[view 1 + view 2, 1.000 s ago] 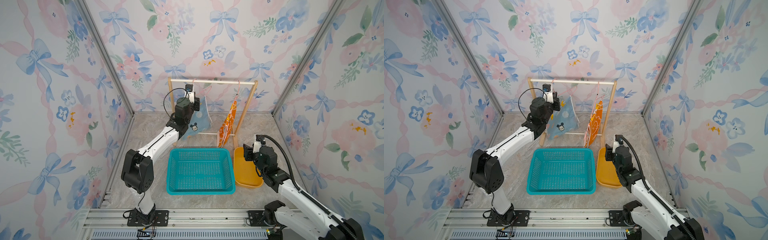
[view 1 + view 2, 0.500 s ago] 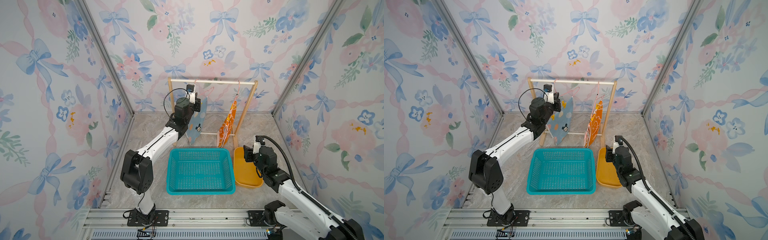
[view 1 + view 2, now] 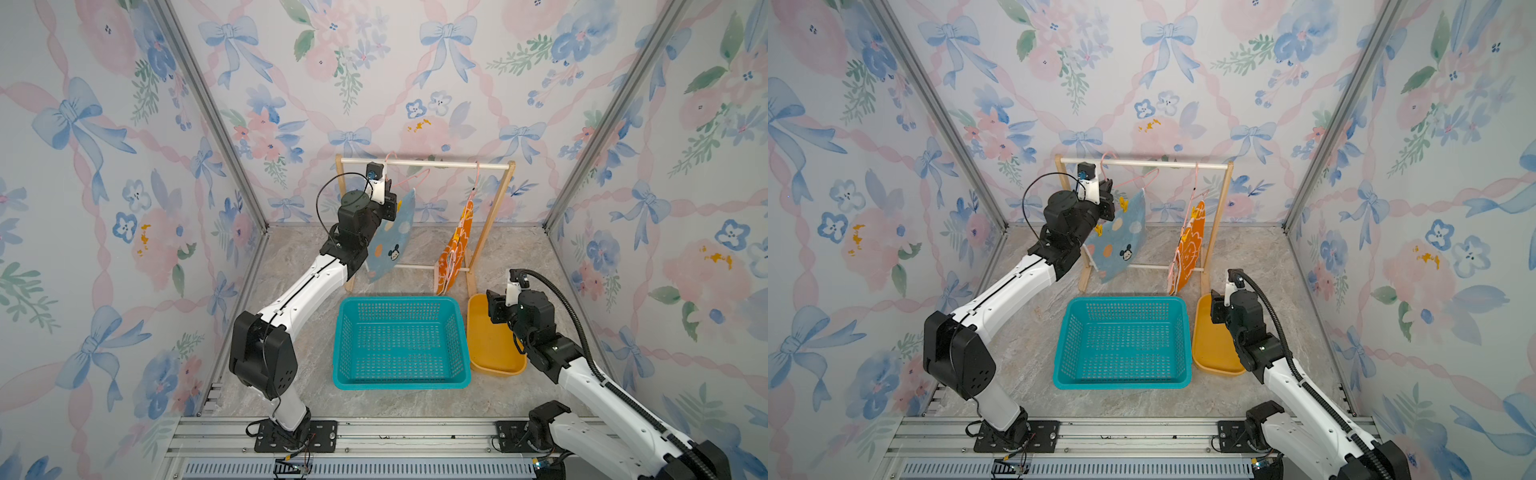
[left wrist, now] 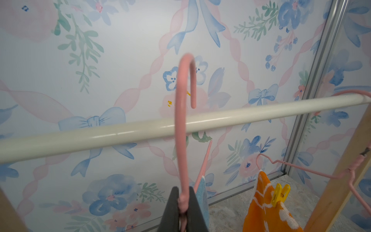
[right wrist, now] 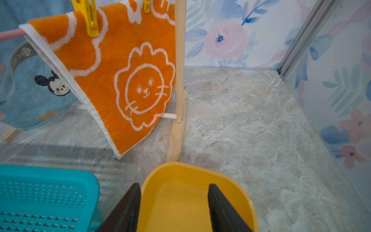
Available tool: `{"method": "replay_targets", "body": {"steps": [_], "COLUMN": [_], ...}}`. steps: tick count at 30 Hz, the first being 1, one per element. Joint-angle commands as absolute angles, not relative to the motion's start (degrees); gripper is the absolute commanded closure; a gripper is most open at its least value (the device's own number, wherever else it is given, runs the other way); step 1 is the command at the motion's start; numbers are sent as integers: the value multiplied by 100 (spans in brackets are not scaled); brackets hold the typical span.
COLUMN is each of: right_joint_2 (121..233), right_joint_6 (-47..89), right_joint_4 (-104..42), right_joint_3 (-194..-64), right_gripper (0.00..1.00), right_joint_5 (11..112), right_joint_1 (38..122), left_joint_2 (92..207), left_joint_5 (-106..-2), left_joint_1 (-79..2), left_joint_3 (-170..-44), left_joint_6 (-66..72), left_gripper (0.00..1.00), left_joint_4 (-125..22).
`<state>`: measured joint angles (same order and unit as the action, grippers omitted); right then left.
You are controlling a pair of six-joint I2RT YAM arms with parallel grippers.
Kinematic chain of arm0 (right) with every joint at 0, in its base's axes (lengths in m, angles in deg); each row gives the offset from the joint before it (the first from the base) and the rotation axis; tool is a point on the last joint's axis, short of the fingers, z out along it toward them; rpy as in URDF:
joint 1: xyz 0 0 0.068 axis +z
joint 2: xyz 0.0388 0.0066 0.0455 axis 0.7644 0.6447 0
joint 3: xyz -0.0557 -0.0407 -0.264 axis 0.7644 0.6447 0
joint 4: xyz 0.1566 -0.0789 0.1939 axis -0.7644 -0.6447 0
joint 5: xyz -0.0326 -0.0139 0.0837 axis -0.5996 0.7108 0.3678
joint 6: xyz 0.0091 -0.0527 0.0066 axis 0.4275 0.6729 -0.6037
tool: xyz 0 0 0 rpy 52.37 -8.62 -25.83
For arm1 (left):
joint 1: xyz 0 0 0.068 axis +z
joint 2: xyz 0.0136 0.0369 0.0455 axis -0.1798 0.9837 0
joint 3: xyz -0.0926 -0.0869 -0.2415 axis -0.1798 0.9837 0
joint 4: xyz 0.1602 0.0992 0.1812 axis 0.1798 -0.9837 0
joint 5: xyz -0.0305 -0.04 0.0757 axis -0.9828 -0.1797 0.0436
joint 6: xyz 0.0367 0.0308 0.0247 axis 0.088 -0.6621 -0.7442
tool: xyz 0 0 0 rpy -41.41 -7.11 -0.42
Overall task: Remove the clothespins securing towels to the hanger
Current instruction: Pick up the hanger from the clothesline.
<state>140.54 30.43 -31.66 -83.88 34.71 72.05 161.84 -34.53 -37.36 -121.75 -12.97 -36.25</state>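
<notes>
1. While the left gripper is clamped tight on the neck of the pink hanger, that hanger's hook curves up past the white rail of the wooden rack; whether hook and rail touch, I cannot tell.
2. From this hanger the blue towel hangs tilted, just beside the gripper; two yellow clothespins bite its upper edge in a top view, one near the top corner, the other lower, close to the arm's wrist.
3. Nearer the rack's right post the orange towel hangs from a second hanger; a near clothespin and a far clothespin pinch its top edge.
4. Low over the yellow tray the right gripper has its jaws well apart and grips nothing.
5. On the floor in front of the rack stands the teal basket, just beside the tray; the orange towel's lower corner hangs near both.
</notes>
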Motion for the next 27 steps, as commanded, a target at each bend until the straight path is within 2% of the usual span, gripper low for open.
{"method": "replay_targets", "body": {"steps": [1,27], "right_joint_2": [13985,13340], "right_joint_6": [3208,3728], "right_joint_4": [-3505,-4929], "right_joint_3": [-8700,-9679], "right_gripper": [44,44], "right_joint_5": [3602,3247], "right_joint_1": [7322,8763], "left_joint_2": [15804,13674], "left_joint_5": [-3622,-4685], "left_joint_1": [-3708,-3431], "left_joint_3": [-12069,-11087], "left_joint_6": [-1455,-1183], "left_gripper": [100,100], "left_joint_4": [-3586,-4369]}}
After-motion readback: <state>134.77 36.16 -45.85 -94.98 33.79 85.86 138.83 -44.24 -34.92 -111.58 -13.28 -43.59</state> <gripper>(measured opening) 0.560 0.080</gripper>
